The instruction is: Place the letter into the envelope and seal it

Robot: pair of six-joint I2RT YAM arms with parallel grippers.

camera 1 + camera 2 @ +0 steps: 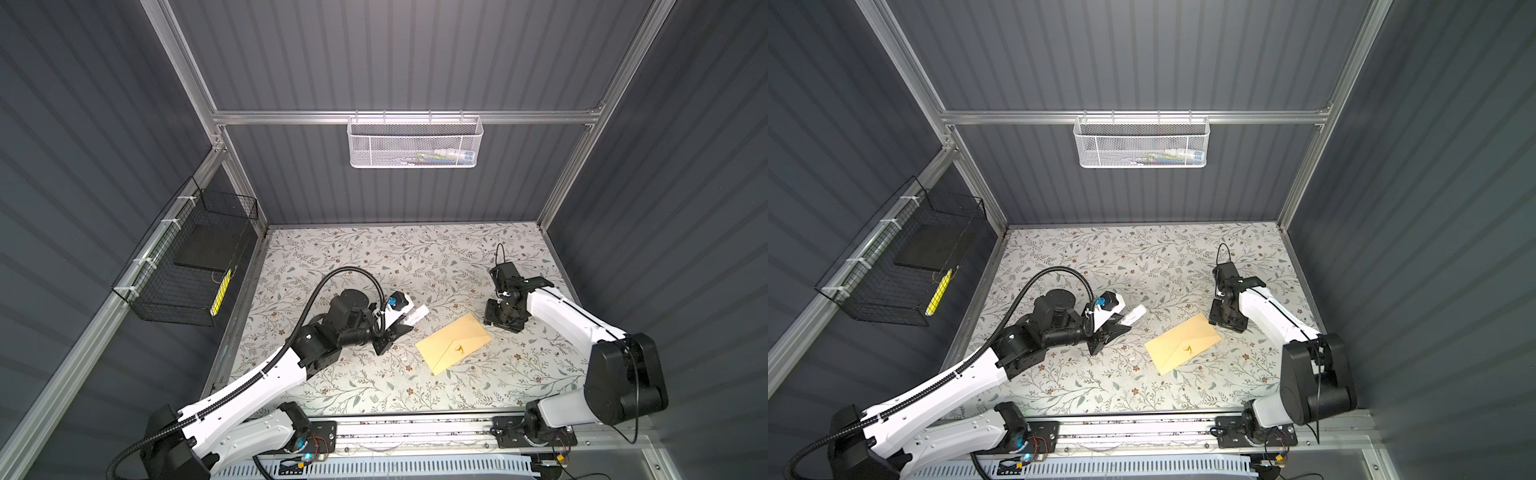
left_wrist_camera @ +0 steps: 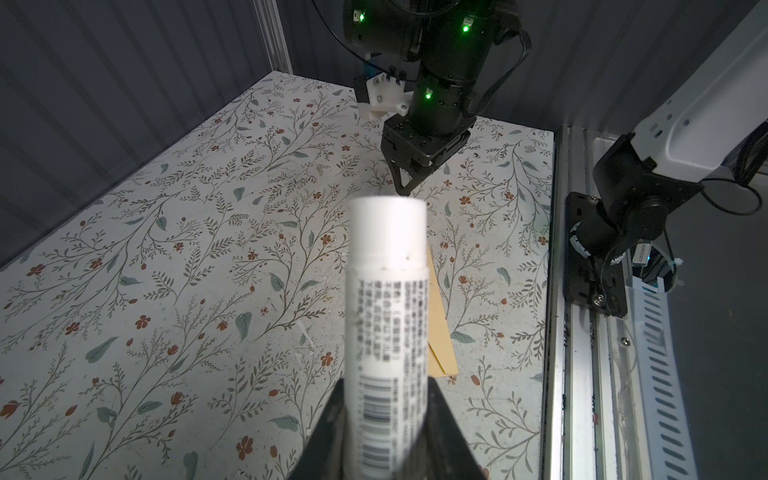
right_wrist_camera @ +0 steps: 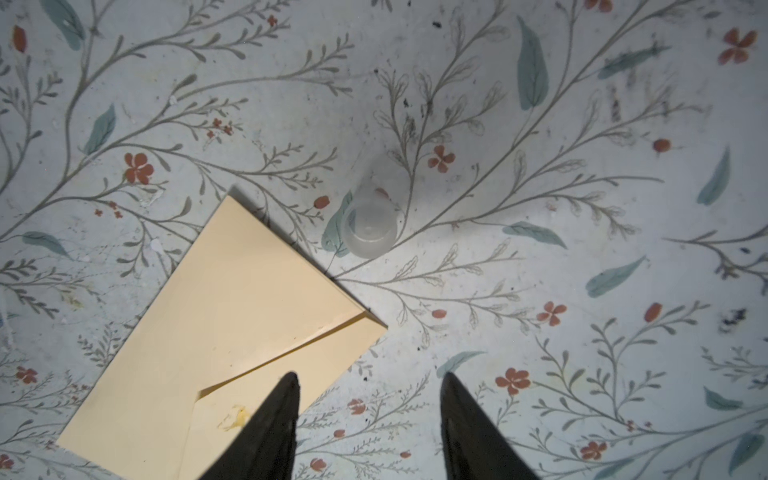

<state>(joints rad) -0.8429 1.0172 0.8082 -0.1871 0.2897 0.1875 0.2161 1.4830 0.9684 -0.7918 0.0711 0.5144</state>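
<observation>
Envelope [image 1: 454, 343] [image 1: 1182, 344] of tan paper lies flat on the flowered desk [image 1: 374, 257]. In both top views it is a little toward 4 o'clock from the desk's middle, its long sides running from 8 o'clock to 2 o'clock. The pointed flap is folded down over the body, with a small gold mark near its tip. Whether the flap is stuck down cannot be told.

At about 9 o'clock from the envelope, near it but apart, sits the left gripper [image 2: 386, 419]. Its fingers [image 2: 444, 419] are clamped narrow on a white tube [image 2: 388, 291] printed with small text and a barcode. In a top view the tube [image 1: 417, 314] sticks out past the fingertips toward 2 o'clock, its end clear of the envelope.

At 2 o'clock from the envelope the right gripper [image 3: 370, 376] points down beside the envelope's corner. Its 2 fingers [image 3: 274, 424] stand apart with bare desk between them and hold nothing. In the right wrist view 1 finger shows over the envelope's long edge; it does not touch the paper. A small clear cap [image 3: 370, 226] lies on the desk just beside the envelope's short side, not touching it and apart from the fingers.
</observation>
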